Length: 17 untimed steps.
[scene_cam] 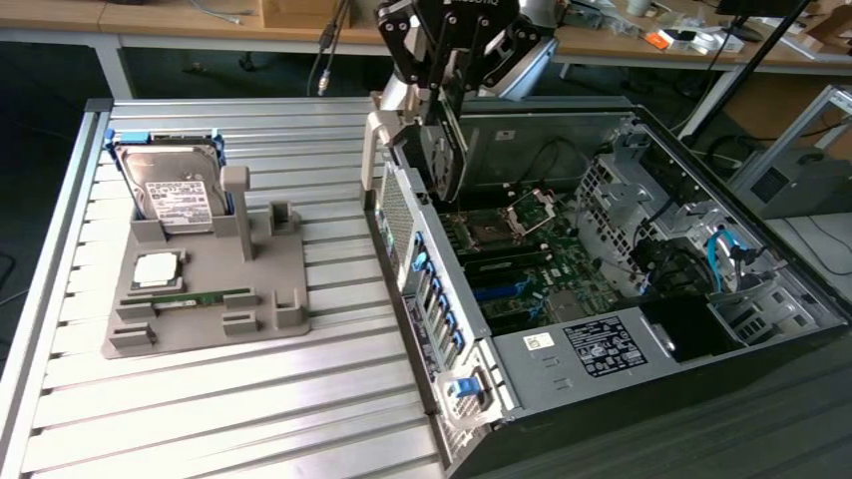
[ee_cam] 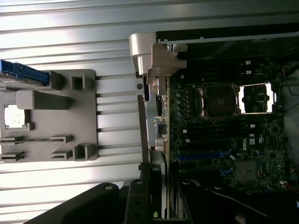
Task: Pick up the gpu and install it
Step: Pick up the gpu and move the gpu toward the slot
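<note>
On the exterior view's left of the computer case (scene_cam: 423, 299) sits a gray holder (scene_cam: 200, 329). A hard drive (scene_cam: 174, 195) stands in it. A square chip (scene_cam: 156, 267) and a thin green memory stick (scene_cam: 194, 297) lie in it too. The holder's other pockets look empty.

Right over the case's left wall hangs the claw (scene_cam: 449, 95). It is pinched narrow on the gpu (scene_cam: 440, 160). The dark card hangs straight down from it, up on its edge, above the case and not yet in any slot.

This looks like the carrying part of the job. To do it well, I think the card should stay straight up and down. Its bottom edge should line up with a long slot on the board (scene_cam: 533, 269) inside the case. It hangs very near the case wall, so it must not bump that. It should not tip either, or it may miss the slot.

The case and the holder rest on a table (scene_cam: 266, 419) of shiny silver strips with grooves between them. Behind the case, wooden desks (scene_cam: 200, 15) hold cables and small things. The floor beside the table is dark.
</note>
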Each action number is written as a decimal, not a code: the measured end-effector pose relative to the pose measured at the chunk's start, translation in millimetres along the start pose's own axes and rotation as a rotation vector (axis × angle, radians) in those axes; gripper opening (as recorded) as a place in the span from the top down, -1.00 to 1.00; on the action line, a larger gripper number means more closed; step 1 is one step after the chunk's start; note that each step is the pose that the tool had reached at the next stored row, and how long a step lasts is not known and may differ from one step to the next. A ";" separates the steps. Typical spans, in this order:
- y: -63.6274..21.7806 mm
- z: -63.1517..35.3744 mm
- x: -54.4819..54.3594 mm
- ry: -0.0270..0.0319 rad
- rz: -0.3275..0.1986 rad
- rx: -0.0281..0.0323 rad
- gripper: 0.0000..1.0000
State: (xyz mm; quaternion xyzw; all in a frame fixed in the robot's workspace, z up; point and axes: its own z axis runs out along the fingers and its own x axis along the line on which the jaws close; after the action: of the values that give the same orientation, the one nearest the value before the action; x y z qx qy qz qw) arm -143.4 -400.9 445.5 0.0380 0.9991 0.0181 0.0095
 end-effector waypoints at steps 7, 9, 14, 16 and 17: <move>0.0 0.5 -3.7 0.0000 0.000 0.0005 0.47; 0.0 0.7 -4.9 0.0000 0.000 0.0006 0.47; -0.1 1.1 -7.4 0.0000 0.000 0.0009 0.47; -0.1 1.3 -8.3 0.0000 0.000 0.0009 0.47; -0.2 1.3 -8.7 0.0000 0.000 0.0010 0.47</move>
State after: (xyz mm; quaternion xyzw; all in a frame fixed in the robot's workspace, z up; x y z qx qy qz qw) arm -134.7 -401.7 444.3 0.0379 0.9991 0.0176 0.0095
